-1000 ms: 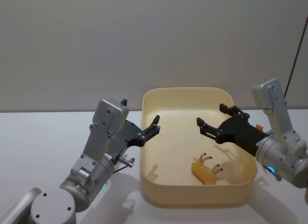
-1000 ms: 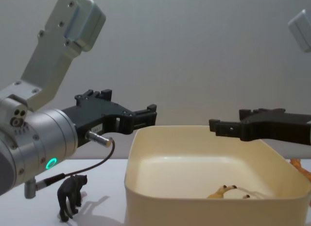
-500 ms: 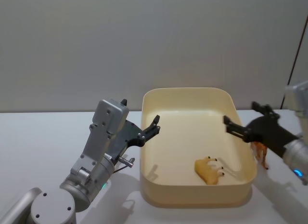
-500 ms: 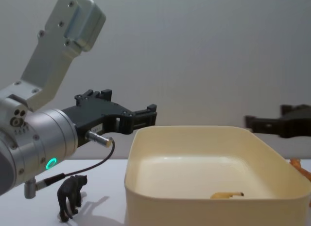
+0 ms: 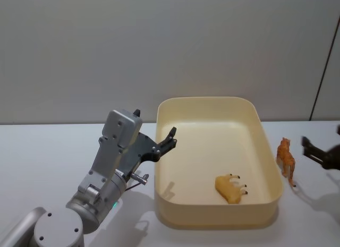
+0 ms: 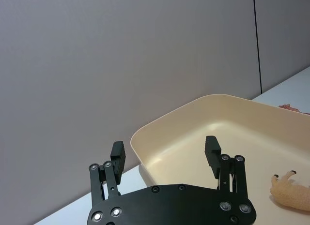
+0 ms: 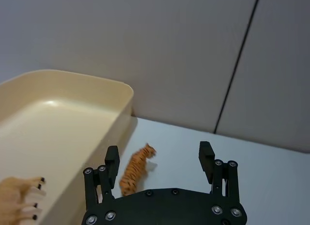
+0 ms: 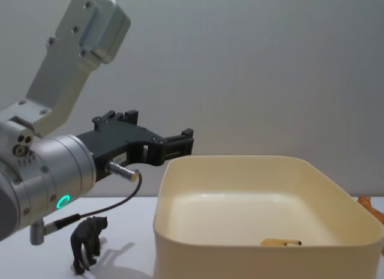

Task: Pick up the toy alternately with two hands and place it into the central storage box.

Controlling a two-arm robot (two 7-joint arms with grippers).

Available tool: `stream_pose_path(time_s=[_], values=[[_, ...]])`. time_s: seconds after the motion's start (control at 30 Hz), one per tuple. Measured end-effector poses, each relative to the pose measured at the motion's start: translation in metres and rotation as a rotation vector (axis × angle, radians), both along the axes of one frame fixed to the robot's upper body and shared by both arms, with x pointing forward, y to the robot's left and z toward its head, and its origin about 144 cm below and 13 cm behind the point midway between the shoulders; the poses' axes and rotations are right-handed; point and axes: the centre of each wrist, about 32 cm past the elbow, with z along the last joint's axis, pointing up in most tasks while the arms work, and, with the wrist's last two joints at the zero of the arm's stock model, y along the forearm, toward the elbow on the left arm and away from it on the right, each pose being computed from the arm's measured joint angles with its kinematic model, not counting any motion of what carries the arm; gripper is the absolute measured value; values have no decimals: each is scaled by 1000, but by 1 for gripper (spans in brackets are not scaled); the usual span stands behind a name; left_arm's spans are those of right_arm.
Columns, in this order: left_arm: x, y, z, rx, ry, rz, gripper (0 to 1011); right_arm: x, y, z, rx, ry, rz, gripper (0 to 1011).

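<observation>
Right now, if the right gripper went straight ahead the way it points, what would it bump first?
Probably the back wall, ahead of the open right gripper. It would likely pass over the orange tiger toy beside the storage box.

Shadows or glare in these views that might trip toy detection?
Head view: left tool throws a soft shadow inside the box, orange tiger a faint one on the table. Chest view: black panther has a pale shadow beside it, green ring light glows on the left arm. No hard glare.
</observation>
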Motion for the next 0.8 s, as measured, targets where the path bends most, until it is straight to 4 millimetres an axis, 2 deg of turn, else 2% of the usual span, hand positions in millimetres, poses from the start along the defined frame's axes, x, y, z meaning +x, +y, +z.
stream_pose_path(time_s=[0.13, 0.37, 0.8], values=[[0, 0, 0, 0, 0, 0, 1001, -12, -12, -5, -6, 37, -42, 1001], [0, 0, 0, 0, 0, 0, 1001, -20, -19, -10, -17, 78, -49, 1001], [0, 0, 0, 0, 0, 0, 1001, -9, -11, -20, -34, 120, -12, 1001]])
